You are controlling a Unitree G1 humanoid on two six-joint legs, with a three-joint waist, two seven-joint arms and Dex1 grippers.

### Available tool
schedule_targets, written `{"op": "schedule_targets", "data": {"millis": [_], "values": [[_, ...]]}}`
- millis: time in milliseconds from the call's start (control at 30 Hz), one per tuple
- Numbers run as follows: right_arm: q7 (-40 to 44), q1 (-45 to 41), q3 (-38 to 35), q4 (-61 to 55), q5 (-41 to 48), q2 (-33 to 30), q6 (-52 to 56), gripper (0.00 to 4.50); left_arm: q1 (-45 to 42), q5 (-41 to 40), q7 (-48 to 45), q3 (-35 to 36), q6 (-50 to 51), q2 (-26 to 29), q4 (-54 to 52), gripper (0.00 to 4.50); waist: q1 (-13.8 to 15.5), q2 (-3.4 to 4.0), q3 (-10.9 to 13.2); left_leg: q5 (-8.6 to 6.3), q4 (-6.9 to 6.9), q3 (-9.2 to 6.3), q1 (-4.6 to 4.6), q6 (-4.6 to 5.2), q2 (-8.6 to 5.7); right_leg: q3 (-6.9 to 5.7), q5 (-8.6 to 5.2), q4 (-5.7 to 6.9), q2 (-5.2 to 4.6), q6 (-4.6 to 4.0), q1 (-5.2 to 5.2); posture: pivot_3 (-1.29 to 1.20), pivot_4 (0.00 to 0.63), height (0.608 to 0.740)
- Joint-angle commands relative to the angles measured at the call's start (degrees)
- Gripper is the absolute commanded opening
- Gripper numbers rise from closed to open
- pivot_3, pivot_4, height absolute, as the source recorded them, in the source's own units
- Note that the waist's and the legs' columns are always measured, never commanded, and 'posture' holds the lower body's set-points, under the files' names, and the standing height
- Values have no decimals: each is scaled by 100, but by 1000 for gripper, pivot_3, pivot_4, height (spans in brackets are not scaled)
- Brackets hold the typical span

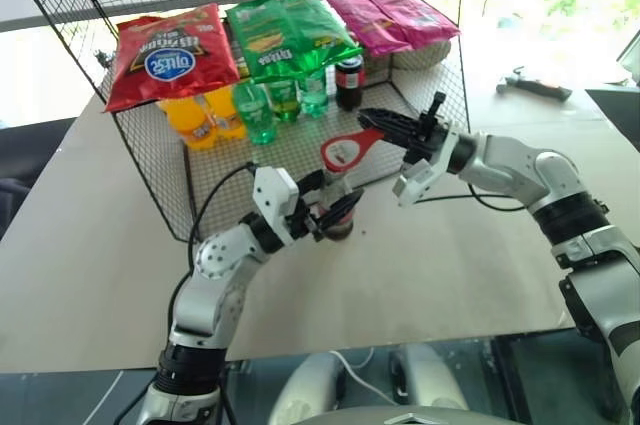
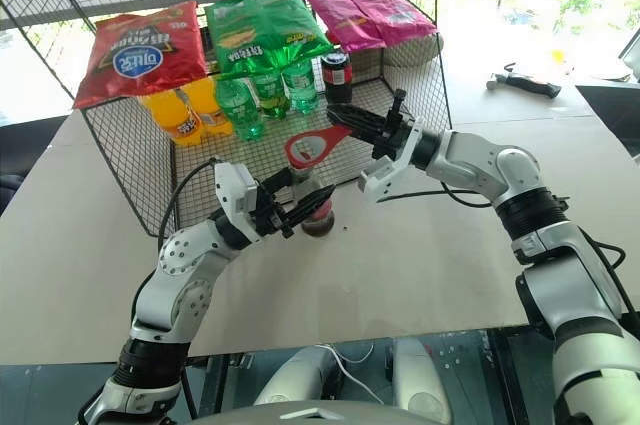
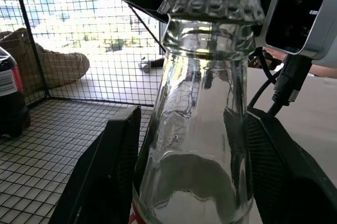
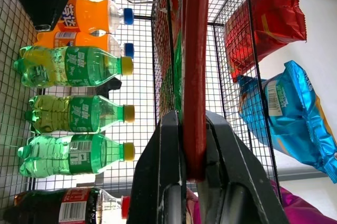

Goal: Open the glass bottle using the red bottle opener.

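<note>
Head view: the left gripper [image 1: 335, 213] grasps the bottle [image 1: 341, 222] upright on the table [image 1: 90, 245] — the right gripper [image 1: 385, 125] clenches the opener [image 1: 348, 150] above the cap.

Left wrist: the bottle's neck stands between both fingers [image 3: 113, 166].

Right wrist: the opener's handle sits pinched edge-on between the fingers [image 4: 163, 182].

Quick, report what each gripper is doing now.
Left gripper: closed on the small clear glass bottle.
Right gripper: shut on the flat red bottle opener.

Quick tally: three green bottles [image 4: 73, 113], two orange bottles [image 4: 84, 26], one squat dark bottle [image 1: 349, 81], one glass bottle [image 3: 200, 129], one red bottle opener [image 1: 350, 150]. Snack bags: one red [image 1: 165, 53], one green [image 1: 285, 33], two pink [image 1: 385, 13], plus a blue one [image 4: 289, 113].
</note>
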Motion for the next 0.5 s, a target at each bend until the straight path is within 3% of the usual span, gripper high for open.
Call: {"op": "schedule_targets", "data": {"millis": [33,333,500], "values": [[-180,-220,-193,-319,131,12,-16,0,15,-25,6,-38,12,28,-188,2309,0,0,0,0,0,0,0,0,0,0,0,0,0,0,0,0,150,735],[145,130,-109,-451,591,169,65,0,28,-32,0,-30,4,35,-181,2309,0,0,0,0,-1,-3,-1,0,0,0,0,-3,0,0,0,0,150,735],[869,716,-67,-89,1516,401,336,0,39,-24,12,-36,1,32,-188,2309,0,0,0,0,0,-3,-2,0,0,2,0,-7,0,0,2,0,150,735]]}}
